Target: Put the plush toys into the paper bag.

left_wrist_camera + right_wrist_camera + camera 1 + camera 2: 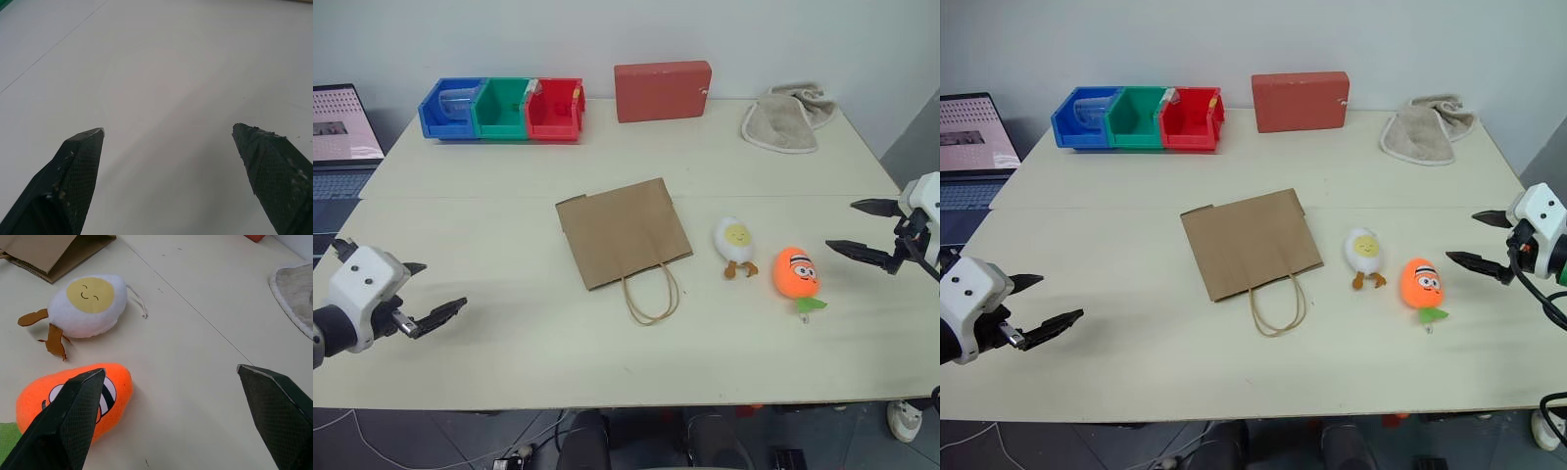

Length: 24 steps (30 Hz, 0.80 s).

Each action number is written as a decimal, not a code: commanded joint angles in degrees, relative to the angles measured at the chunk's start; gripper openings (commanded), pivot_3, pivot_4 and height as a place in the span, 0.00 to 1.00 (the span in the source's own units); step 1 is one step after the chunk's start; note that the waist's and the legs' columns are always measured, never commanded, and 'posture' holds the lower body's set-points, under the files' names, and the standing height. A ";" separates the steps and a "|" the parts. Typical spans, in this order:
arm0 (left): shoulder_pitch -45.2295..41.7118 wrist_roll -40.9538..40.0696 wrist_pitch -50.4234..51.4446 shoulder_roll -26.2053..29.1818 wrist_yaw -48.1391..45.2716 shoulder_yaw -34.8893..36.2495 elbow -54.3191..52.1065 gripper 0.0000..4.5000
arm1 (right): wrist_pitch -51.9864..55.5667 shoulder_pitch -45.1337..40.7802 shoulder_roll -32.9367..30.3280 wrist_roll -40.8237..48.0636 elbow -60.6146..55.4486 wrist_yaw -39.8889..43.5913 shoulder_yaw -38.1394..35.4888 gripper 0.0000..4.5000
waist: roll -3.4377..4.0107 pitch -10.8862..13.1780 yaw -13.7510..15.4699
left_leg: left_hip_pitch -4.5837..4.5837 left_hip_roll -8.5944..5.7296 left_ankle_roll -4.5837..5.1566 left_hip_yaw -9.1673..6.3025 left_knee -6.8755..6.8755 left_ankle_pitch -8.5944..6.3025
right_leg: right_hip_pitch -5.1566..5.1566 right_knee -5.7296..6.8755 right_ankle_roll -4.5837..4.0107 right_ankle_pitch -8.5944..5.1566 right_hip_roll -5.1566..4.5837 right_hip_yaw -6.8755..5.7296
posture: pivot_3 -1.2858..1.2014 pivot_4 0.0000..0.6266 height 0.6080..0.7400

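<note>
Take the paper bag [623, 233] as your landmark: it lies flat near the middle of the table [509, 176], its cord handles pointing toward the robot's edge. Just to the right of the bag you see the white egg toy [734, 243], face up, orange feet toward the near edge, not touching the bag. Right of the egg, a little nearer to you, lies the round orange toy [796, 272] with its green leaf at the near end; the two toys are close but apart.

Your right gripper [864, 230] hangs beyond the orange toy, on the side away from the bag, fingers spread wide and gripping nothing. Your left gripper [428, 292] is well to the left of the bag, near the front edge, also spread wide and empty over bare tabletop.

Behind the bag, at the far edge, you have three bins [504, 109], a red box [662, 91] and a beige cloth [785, 121].
</note>
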 commanded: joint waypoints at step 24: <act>-1.33 -0.82 -4.73 -2.73 -0.09 2.68 -1.59 1.00 | -0.75 -0.73 0.28 0.95 -2.22 -1.08 -1.90 1.00 | 0.00 0.00 0.00 | 0.01 0.00 0.00 0.10 0.01 0.00 | -0.03 -0.01 0.00 0.00 0.00 0.09 | 0.52 0.24 1.00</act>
